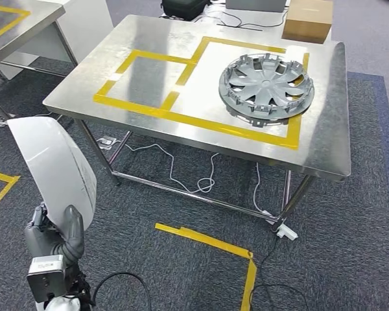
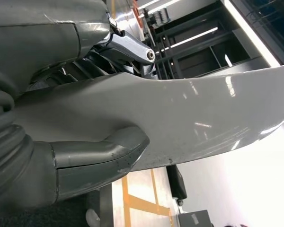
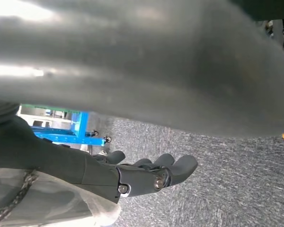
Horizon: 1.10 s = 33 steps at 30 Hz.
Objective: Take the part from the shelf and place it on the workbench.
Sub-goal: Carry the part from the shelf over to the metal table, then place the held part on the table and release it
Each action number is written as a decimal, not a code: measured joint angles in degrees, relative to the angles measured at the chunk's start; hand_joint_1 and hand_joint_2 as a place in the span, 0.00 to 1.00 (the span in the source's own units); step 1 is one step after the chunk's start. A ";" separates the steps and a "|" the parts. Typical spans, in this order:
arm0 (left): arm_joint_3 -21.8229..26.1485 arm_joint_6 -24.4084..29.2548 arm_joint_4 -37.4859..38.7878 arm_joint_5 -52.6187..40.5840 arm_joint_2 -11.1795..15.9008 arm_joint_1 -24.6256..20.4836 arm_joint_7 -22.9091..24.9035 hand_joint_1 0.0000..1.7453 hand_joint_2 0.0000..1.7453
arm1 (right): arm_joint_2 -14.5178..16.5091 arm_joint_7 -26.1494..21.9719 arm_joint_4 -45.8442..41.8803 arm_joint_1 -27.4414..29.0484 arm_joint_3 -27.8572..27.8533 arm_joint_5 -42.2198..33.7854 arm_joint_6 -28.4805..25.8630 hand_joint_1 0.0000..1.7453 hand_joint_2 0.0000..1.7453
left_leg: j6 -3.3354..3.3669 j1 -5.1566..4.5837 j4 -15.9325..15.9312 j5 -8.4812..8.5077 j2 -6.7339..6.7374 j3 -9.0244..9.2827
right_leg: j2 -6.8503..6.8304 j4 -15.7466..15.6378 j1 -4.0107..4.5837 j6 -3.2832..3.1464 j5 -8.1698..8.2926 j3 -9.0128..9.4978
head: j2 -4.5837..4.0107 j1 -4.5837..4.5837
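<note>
A: Where is the part sitting?

B: The left hand (image 1: 56, 236) is gripping 1 smooth grey curved panel (image 1: 56, 165), standing tall above it. The shiny steel workbench (image 1: 148, 81) is waiting ahead and to the right, with 2 yellow tape boxes and 1 grey wheel cover (image 1: 266, 87).

A: And the right hand (image 3: 151, 172)?

B: It is hanging loose over carpet, fingers apart, holding nothing.

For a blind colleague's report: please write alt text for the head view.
The robot's left hand holds a curved grey panel low above the carpet. Ahead, a steel workbench marked with yellow tape carries a silver wheel cover.
</note>
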 joint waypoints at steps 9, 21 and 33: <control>-0.02 -0.21 0.13 0.12 0.20 -0.02 0.00 1.00 1.00 | 0.01 0.02 0.02 -0.24 -0.10 0.33 0.21 0.00 0.00 | 2.50 -0.41 -15.83 8.08 -0.26 5.28 | -0.01 0.45 0.10 2.70 -2.43 3.12 | 0.00 0.01; -0.02 -0.31 0.17 0.13 0.09 -0.10 0.00 1.00 1.00 | -0.06 -0.15 0.02 -0.03 -0.11 0.38 0.36 0.00 0.00 | 2.14 -0.30 -16.45 3.87 -0.31 10.59 | -0.26 1.48 0.48 2.22 2.28 -4.93 | -0.01 0.56; -0.02 -0.58 0.20 0.14 0.20 -0.30 0.00 1.00 1.00 | -0.04 -0.74 0.02 0.00 -0.15 0.51 0.79 0.00 0.00 | 0.11 0.01 -5.87 3.05 -0.17 1.33 | 0.10 0.32 0.07 0.36 -1.33 1.48 | -0.01 -0.03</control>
